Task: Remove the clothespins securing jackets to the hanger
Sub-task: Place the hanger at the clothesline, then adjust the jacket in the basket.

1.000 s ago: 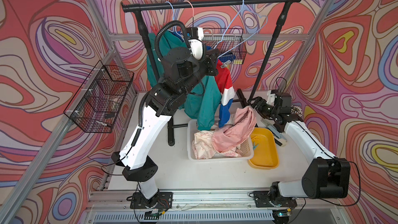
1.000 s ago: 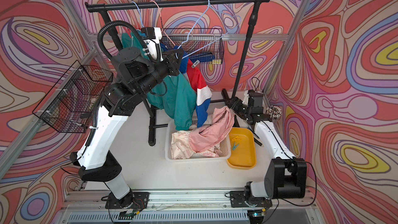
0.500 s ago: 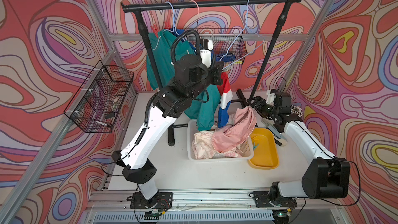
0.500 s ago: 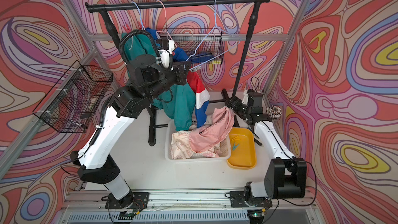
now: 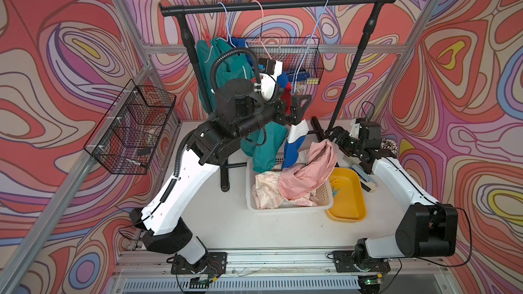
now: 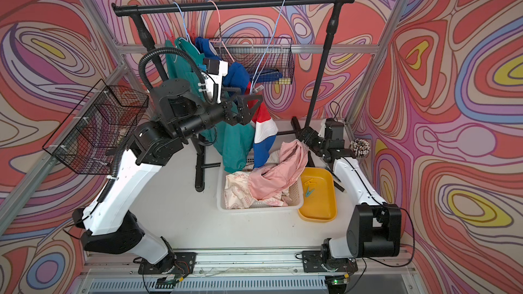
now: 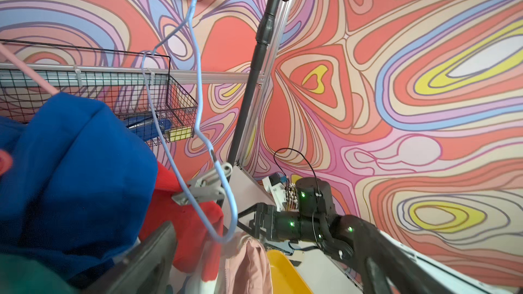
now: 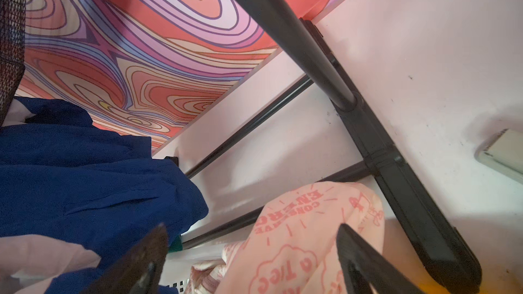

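A black rail [image 5: 277,2] spans the 12 o'clock side of the table, with three wire hangers hooked over it. The teal jacket [image 5: 226,63] hangs toward the rail's 9 o'clock end. Two red clothespins [image 5: 205,36] stand up from its shoulder line. Just at its 3 o'clock side hangs the blue-red-white jacket [image 5: 295,134]. Its striped lower part drops toward the white basket [image 5: 283,209] in the middle of the table. A grey clothespin [image 7: 203,186] sits on the light-blue hanger [image 7: 198,89], at the edge of that jacket's red cloth.

The left gripper [image 5: 298,101] is raised in front of the blue-red-white jacket and points toward 3 o'clock. Its jaws stand wide apart with nothing between them. In both top views the grey clothespin is near it at its 12 o'clock side, apart from the fingers.

The pink jacket [image 5: 308,173] lies heaped in the basket, and one fold rises over the rim at 1 o'clock. The right gripper [image 5: 334,137] sits low beside that fold with its jaws spread wide and nothing clamped. In the right wrist view the printed pink cloth lies just past the fingertips [image 8: 348,238]; whether they touch it cannot be told.

A yellow tray [image 5: 351,205] sits against the basket's 3 o'clock side, and a teal clothespin [image 5: 335,191] lies in it.
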`<state>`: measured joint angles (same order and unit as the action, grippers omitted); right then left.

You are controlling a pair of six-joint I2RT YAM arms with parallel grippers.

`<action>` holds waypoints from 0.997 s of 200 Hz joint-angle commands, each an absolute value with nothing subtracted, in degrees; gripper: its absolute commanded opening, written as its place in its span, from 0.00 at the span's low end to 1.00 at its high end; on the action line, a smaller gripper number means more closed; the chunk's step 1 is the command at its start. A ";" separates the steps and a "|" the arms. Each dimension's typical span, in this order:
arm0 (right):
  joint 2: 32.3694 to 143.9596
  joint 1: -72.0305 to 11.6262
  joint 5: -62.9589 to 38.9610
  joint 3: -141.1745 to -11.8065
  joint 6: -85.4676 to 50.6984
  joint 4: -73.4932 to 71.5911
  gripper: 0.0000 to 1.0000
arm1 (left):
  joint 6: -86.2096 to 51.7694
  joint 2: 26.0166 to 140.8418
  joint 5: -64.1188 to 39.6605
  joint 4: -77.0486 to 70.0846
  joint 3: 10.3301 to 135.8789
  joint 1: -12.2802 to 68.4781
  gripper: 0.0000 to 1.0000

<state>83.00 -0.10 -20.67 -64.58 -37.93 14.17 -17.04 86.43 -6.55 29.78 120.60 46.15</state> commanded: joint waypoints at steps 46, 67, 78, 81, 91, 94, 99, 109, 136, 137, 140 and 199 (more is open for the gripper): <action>87.71 -10.22 -20.41 -67.08 -36.46 13.61 0.74 | -12.69 60.64 -4.53 32.23 92.27 46.23 1.00; 86.96 -14.22 -20.33 -66.90 -36.79 13.95 0.48 | -14.65 51.40 -1.55 31.93 81.71 46.20 1.00; 85.75 -16.57 -19.79 -66.46 -37.29 14.14 0.27 | -15.60 47.87 -0.47 32.46 78.05 46.21 1.00; 85.39 -17.30 -19.58 -66.26 -37.52 14.18 0.22 | -15.72 47.15 -0.25 32.82 77.37 46.22 1.00; 83.80 -19.67 -18.85 -64.94 -38.65 13.77 0.05 | -16.05 45.43 0.81 34.33 75.58 46.18 1.00; 83.40 -20.33 -18.63 -64.53 -39.01 13.64 0.02 | -16.17 45.12 1.17 34.67 75.20 46.22 1.00; 82.63 -21.68 -18.15 -63.63 -39.54 13.41 0.00 | -16.32 44.65 1.79 35.24 74.48 46.23 1.00; 81.25 -24.43 -16.96 -61.65 -41.23 12.41 0.00 | -16.66 44.23 2.60 35.68 73.10 46.18 1.00; 79.03 -31.40 -12.63 -55.65 -46.19 8.08 0.00 | -17.38 45.83 3.16 34.86 70.46 46.21 1.00; 78.98 -31.65 -12.38 -55.42 -46.30 7.99 0.00 | -17.35 45.94 3.21 34.79 70.39 46.22 1.00; 78.89 -32.18 -11.45 -54.71 -46.81 7.60 0.00 | -17.47 46.29 3.32 34.59 70.26 46.23 1.00; 88.11 -34.68 -7.85 -41.60 -55.00 -2.96 0.00 | -18.22 49.48 4.77 31.85 66.76 46.19 1.00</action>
